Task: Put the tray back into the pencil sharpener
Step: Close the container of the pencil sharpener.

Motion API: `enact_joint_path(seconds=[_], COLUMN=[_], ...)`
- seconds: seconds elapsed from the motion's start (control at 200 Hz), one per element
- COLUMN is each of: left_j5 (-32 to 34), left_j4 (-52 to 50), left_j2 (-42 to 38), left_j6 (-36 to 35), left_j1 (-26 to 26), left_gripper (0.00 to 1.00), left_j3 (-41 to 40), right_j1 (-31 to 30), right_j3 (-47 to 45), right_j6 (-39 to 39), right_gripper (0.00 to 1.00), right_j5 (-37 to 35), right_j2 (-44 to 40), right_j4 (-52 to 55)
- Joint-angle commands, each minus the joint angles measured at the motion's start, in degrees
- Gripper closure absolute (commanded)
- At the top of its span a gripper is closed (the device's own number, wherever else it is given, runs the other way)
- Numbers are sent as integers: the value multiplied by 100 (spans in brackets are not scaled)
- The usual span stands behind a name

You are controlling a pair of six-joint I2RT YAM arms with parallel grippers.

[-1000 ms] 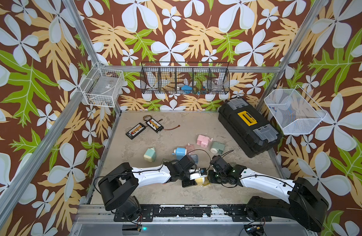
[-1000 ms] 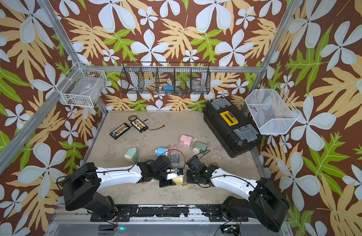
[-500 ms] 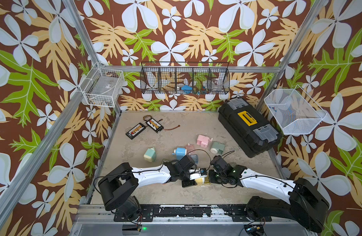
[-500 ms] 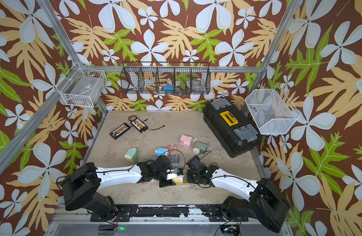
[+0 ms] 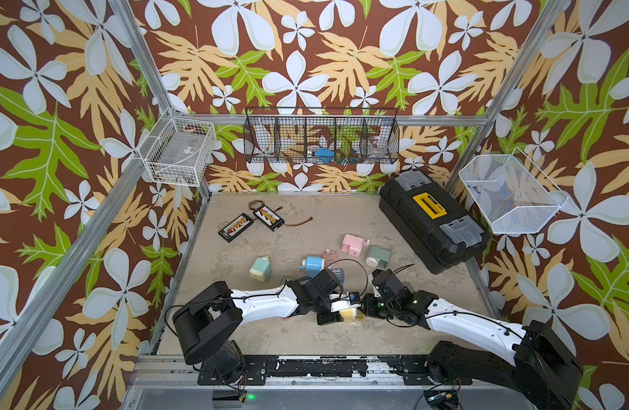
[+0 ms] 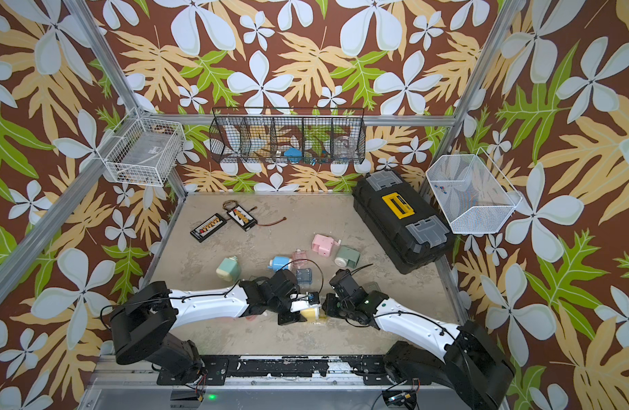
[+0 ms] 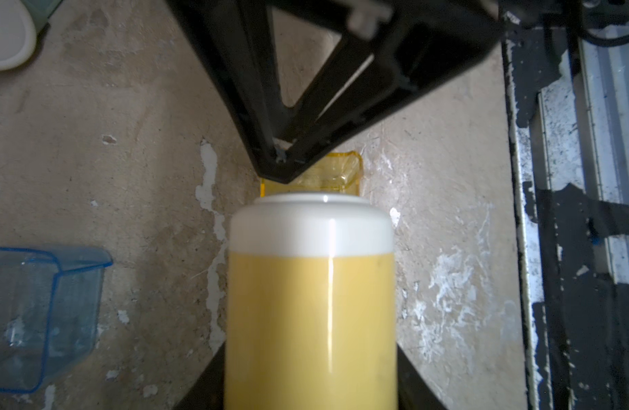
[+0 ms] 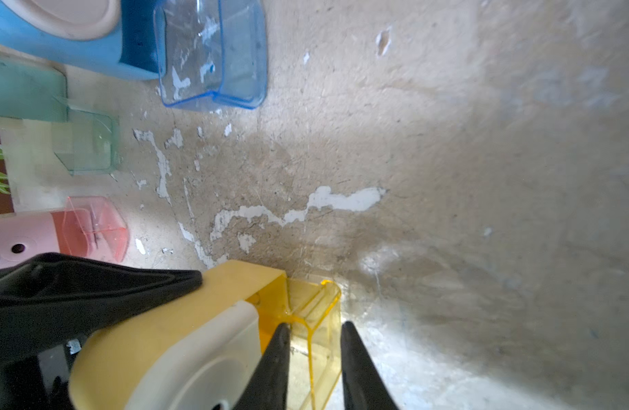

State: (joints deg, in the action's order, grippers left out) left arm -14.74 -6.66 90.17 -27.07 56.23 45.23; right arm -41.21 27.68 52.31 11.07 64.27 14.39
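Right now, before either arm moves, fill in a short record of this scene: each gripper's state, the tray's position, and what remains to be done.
left gripper: shut on the yellow sharpener
right gripper: open, fingers either side of the yellow tray wall
tray position: partly in the sharpener's slot, end sticking out
remaining: push it fully in
nearby: blue tray loose on the table

Left claw [image 5: 344, 313] and right claw [image 8: 313, 358] tip-to-tip.

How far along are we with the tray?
Done: the left gripper clamps the yellow sharpener, and the yellow tray sits partway in its slot. In hand: the right gripper straddles the tray's protruding end. Remaining: push it flush, then let go.
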Motion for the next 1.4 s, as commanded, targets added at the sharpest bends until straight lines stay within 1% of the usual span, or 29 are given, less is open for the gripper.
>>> enact_joint_path(seconds=[0.0,0.09,0.19,0.24,0.305,0.43,0.576,0.676,0.856,1.016,1.176,1.281,1.301,1.396], left_j5=[232,252,257,255,253,255,248,241,218,199,167,147,147,145], left_j4=[-303,-301,-266,-258,-248,-231,-204,-174,-93,-14,72,119,121,155], left_j2=[38,44,71,93,97,98,115,124,157,168,186,193,199,196], left_j6=[-47,-45,-30,-18,0,18,62,96,153,210,286,322,323,350], left_j1=[18,11,11,11,11,12,11,11,11,11,13,14,11,11], left_gripper=[76,76,76,76,76,76,76,76,76,77,78,78,79,79], left_j3=[-45,-41,-41,-32,-23,-44,-67,-92,-111,-120,-133,-146,-146,-155], right_j1=[132,216,336,396,454,456,456,450,449,454,449,447,454,451], right_j3=[-112,-169,-217,-262,-332,-387,-386,-443,-642,-879,-1122,-1262,-1280,-1343], right_j6=[3,-35,-6,59,144,176,-54,-147,-125,60,306,423,444,539], right_gripper=[61,54,54,56,61,71,81,83,82,81,81,80,80,80], right_j5=[62,-41,-330,-508,-688,-591,94,638,1359,1879,2239,2258,2395,2521], right_j2=[-351,-663,-896,-965,-989,-739,-358,-150,24,160,214,259,267,335], right_j4=[30,237,606,770,881,739,187,-284,-976,-1567,-2159,-2492,-2562,-2822])
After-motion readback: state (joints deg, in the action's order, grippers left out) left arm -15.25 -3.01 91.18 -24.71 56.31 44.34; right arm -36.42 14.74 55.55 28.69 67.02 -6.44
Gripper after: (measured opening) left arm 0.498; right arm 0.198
